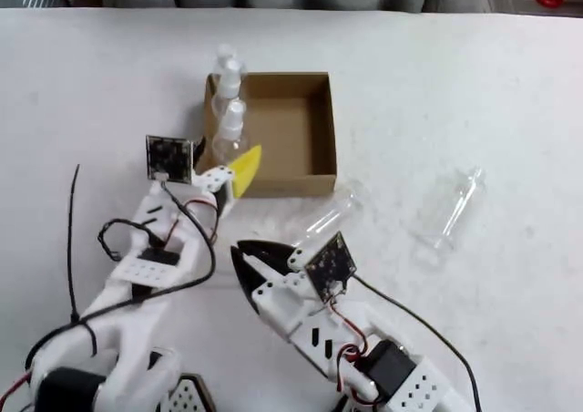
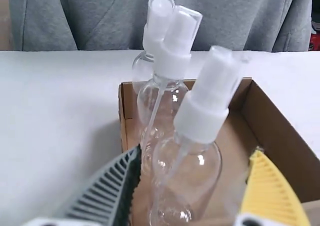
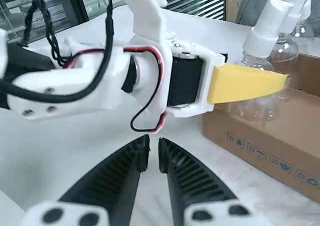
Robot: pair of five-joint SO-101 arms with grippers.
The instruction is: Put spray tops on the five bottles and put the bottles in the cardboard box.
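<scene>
On the white table (image 1: 474,75), the open brown cardboard box (image 1: 301,134) held three clear round spray-topped bottles (image 1: 228,88) upright along its left wall. The left gripper (image 2: 195,156) stood at the box's front-left corner, its grey and yellow fingers spread wide either side of the nearest bottle (image 2: 187,186). In front of the box, the right gripper (image 3: 154,148) was all but closed and empty. Two clear topless bottles lay flat on the table: one (image 1: 332,213) just before the box's front-right corner, another (image 1: 451,211) farther right.

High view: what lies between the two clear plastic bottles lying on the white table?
Nothing: the high view shows bare table between the box-side bottle and the outer bottle.
</scene>
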